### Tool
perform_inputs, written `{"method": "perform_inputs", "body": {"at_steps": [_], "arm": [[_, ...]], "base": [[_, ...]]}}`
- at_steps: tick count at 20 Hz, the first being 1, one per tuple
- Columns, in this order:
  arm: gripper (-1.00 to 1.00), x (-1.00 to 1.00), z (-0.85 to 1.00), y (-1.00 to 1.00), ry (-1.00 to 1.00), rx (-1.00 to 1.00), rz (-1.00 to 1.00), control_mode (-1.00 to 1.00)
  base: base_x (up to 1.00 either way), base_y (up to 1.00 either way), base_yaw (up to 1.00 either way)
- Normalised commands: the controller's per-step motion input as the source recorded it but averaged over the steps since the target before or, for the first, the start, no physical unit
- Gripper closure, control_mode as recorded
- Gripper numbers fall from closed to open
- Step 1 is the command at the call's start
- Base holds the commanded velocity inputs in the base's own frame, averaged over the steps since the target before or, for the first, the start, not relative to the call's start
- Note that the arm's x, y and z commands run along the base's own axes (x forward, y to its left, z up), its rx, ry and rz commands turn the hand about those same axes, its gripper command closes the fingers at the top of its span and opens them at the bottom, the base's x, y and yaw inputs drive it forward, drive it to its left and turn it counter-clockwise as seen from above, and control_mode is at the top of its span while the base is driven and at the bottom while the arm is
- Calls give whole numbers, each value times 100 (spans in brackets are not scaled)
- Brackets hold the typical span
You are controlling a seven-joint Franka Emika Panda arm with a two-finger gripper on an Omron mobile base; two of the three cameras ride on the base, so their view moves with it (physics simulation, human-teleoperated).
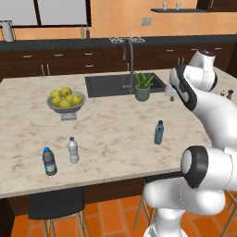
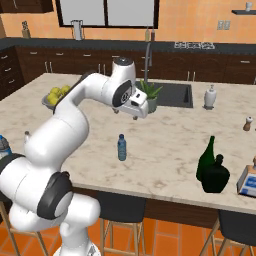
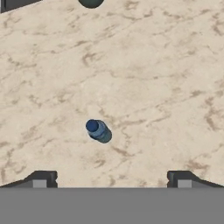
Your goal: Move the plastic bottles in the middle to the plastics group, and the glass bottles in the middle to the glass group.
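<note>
Hand view: my end effector (image 3: 112, 179) stands wide apart and empty above the beige marble bench (image 3: 153, 78), over the upright slim blue water bottle (image 3: 98, 131) mid-bench near the front edge. Two dark green glass bottles (image 2: 213, 169) crowd the front right edge. No label reads clearly.

White arm bent high, end effector (image 3: 112, 179) downward, fingers wide apart.

Translucent blue plastic bottle (image 3: 98, 131), glossy dark green glass bottles (image 2: 212, 170), veined marble counter (image 1: 115, 125)
</note>
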Motion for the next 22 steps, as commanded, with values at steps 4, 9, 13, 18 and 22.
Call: {"method": "perform_inputs", "body": {"at_steps": [4, 9, 13, 18, 22], "arm": [[-100, 13, -10, 49, 0, 0, 8, -100], [-100, 9, -10, 44, 0, 0, 7, -100], [-100, 18, -19, 36, 0, 0, 7, -100], [-100, 26, -27, 31, 0, 0, 6, -100], [-100, 22, -59, -41, 0, -5, 4, -100]], "base": [[0, 0, 0], [0, 0, 0], [0, 0, 0], [0, 0, 0], [0, 0, 0]]}}
